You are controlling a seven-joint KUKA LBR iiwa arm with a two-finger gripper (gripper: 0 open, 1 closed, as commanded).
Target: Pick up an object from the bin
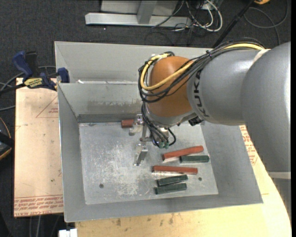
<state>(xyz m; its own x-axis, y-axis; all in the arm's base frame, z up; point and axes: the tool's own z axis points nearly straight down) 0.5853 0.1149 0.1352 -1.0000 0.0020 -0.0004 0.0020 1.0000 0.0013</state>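
Dark, matte floor (69, 23) behind and left of the rig, with loose floor cables (203, 14) at the top edge.

Grey sheet-metal bin (69, 139): sloped walls with folded edges, flat base scuffed and scratched to a dull, patchy sheen.

Arm (240, 83) in from the right: smooth, rounded grey casing. Black lettering down its side near the wrist, only "KU" read with confidence. Glossy orange dome cover (169, 88) at the wrist, looped with yellow and black wrist cables (152, 69).

Claw (140, 155) of bright metal, hanging below the cover, low over bare scratched metal near the middle of the base. Open or closed: cannot tell. Nothing made out in its grip.

Things to pick, all on the bin base:
- small brown-red block (127, 123), short and rectangular, at the foot of the back wall, near the claw on its far left side.
- upper red bar (182, 152), long, flat and slim, slightly tilted, just right of the claw.
- upper green bar (194, 159), dark, shorter, touching the upper red bar on its near side.
- lower red bar (175, 170), long and thin, nearly level, close below those two, with a pale edge along its near side.
- middle green bar (172, 179) and lowest green bar (171, 187), dark, blunt-ended, side by side, nearest the front wall.

Bars matte, plain, with no writing legible. All five grouped in the right half of the base. Left half bare metal except for the small brown-red block.
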